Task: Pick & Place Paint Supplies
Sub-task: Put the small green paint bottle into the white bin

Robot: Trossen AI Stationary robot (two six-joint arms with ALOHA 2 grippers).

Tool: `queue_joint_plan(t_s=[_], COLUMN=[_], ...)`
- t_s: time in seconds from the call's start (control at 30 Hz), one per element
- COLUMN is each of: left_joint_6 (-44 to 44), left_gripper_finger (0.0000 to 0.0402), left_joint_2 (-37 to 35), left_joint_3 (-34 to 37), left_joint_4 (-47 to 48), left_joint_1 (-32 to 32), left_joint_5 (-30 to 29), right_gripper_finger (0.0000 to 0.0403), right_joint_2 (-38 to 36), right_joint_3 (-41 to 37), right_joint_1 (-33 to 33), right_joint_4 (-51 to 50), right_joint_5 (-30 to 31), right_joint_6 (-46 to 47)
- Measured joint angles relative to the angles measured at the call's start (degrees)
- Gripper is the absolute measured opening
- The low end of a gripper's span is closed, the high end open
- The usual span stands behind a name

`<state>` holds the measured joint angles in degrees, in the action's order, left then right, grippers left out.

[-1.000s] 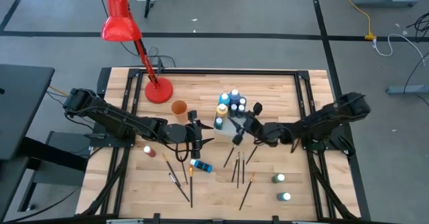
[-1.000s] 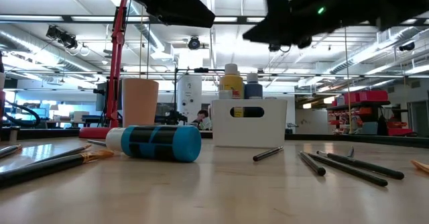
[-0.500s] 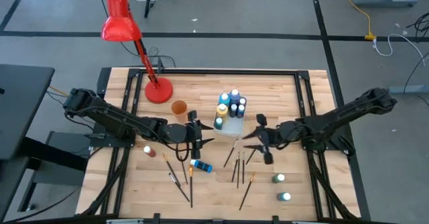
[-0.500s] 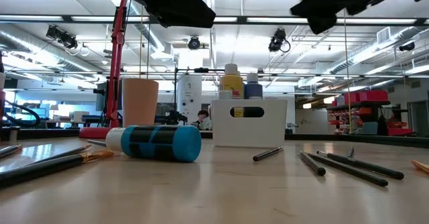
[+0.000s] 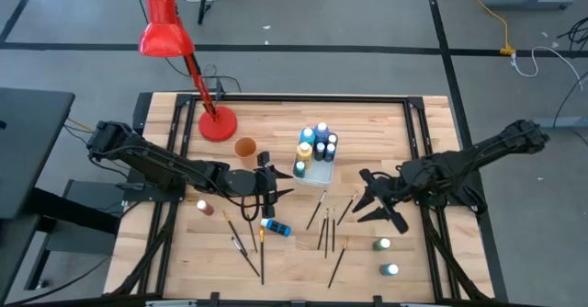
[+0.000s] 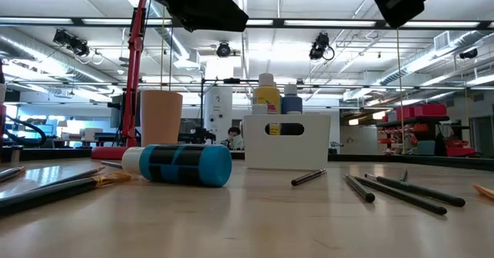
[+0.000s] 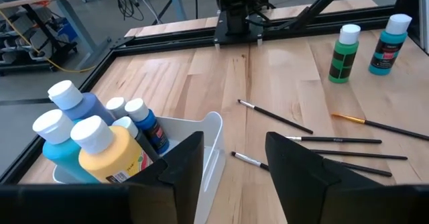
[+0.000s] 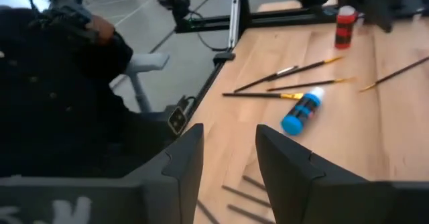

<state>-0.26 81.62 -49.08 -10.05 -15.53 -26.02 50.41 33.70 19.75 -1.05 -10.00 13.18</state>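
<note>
- High view: left gripper (image 5: 267, 189) hovers above the blue bottle (image 5: 275, 226) lying on its side, jaws apart, empty.
- Right gripper (image 5: 375, 200) hangs near the two green bottles (image 5: 381, 244), jaws apart, empty.
- White bin (image 5: 315, 168) holds several bottles; brushes (image 5: 327, 229) lie scattered on the table (image 5: 386, 123).
</note>
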Motion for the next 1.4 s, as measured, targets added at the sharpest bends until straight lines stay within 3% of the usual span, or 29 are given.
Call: queue_joint_plan(t_s=[0.2, 0.47, 0.7, 1.0, 1.13, 1.4], left_joint_6=[0.0, 1.3, 2.3, -0.9, -0.8, -0.3], left_gripper_finger=[0.0169, 0.0169, 0.0169, 0.0169, 0.0169, 0.0169], left_joint_2=[0.0, 0.0, 0.0, 0.0, 0.0, 0.0], left_joint_3=[0.0, 0.0, 0.0, 0.0, 0.0, 0.0], left_joint_4=[0.0, -0.1, -0.3, -1.7, -3.9, -5.0], left_joint_1=[0.0, 0.0, 0.0, 0.0, 0.2, 0.3], left_joint_5=[0.0, 0.0, -0.1, -0.3, -0.3, -0.3], right_gripper_finger=[0.0129, 0.013, 0.0185, 0.0235, 0.0233, 0.0224], right_joint_2=[0.3, 0.4, 1.1, 8.5, 10.1, 13.8], right_joint_3=[1.5, 1.5, 1.5, 1.5, 1.5, 1.5], right_joint_1=[2.4, 1.8, 3.5, 12.7, 15.5, 20.2], right_joint_4=[-0.2, 0.0, -6.4, -9.8, -12.6, -19.9], right_joint_5=[0.0, 1.2, 1.4, -1.5, -1.2, 5.1], right_joint_6=[1.2, -7.3, -4.5, -5.6, -1.7, 6.0])
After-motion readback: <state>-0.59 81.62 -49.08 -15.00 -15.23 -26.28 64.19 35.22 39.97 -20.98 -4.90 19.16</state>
